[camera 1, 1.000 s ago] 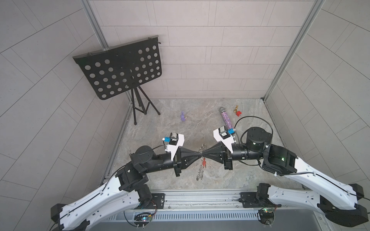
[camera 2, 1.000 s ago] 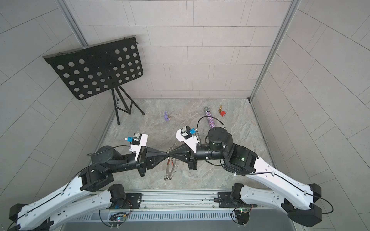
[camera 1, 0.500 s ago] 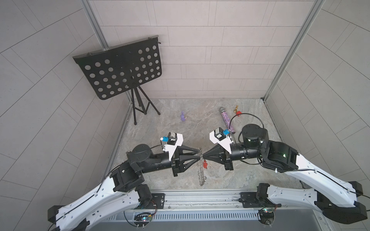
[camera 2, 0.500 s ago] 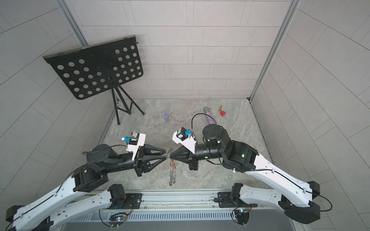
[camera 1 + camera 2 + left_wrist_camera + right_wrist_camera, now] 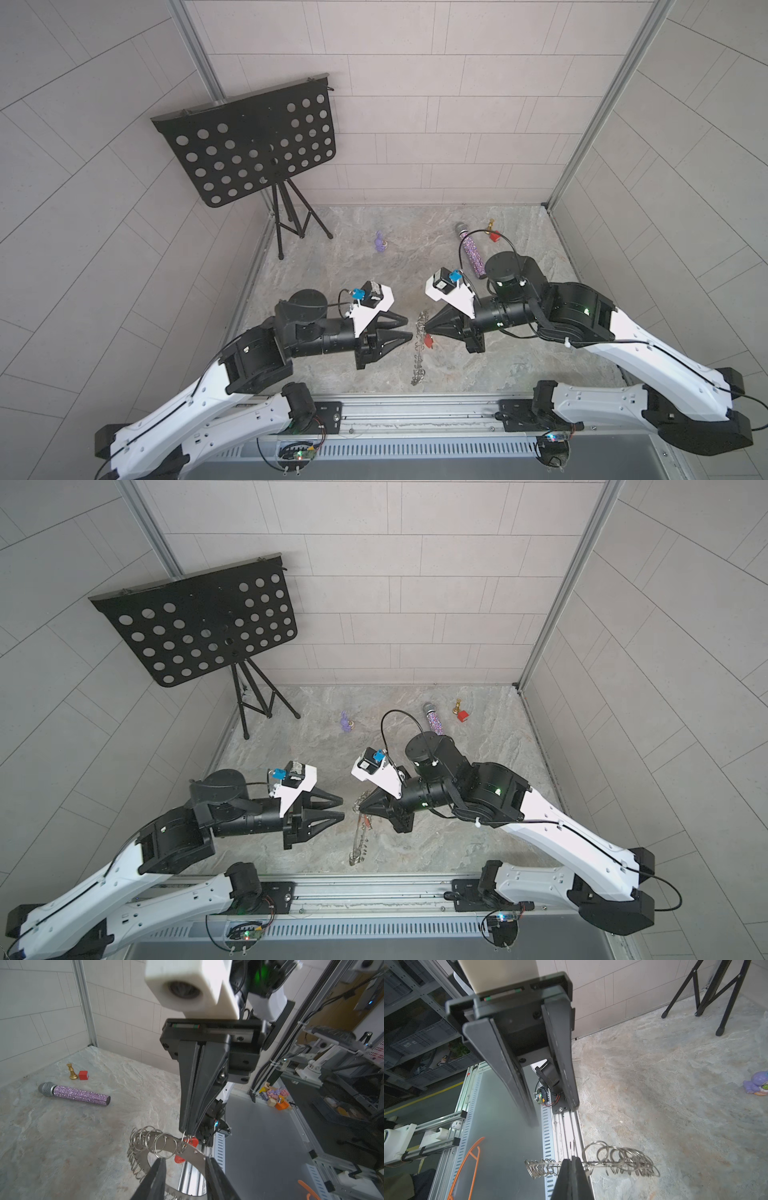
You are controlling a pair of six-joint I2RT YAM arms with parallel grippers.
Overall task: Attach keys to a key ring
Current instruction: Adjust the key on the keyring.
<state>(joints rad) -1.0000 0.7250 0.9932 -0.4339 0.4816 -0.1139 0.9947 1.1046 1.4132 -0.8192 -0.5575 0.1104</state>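
The key ring (image 5: 418, 358) hangs edge-on above the table's front middle, a flat grey disc fringed with wire loops (image 5: 145, 1140). My right gripper (image 5: 424, 330) is shut on its upper rim; in the right wrist view the fingertips (image 5: 572, 1162) pinch the thin disc (image 5: 623, 1162). The key's red tag (image 5: 429, 341) dangles from the ring just under those tips, and its red tag (image 5: 179, 1160) partly shows behind the disc. My left gripper (image 5: 409, 329) stands open a short way left of the ring, holding nothing. In the left wrist view its fingers (image 5: 160, 1169) frame the disc (image 5: 193, 1152).
A black perforated music stand (image 5: 249, 149) stands at the back left on a tripod. A purple glitter microphone (image 5: 471, 251), a gold chess piece (image 5: 491, 224) and a red cube (image 5: 495, 237) lie at the back right. A small purple toy (image 5: 380, 243) sits at the back middle.
My left gripper has opened and is off the ring. The ring now hangs from the right gripper alone, which has shifted slightly.
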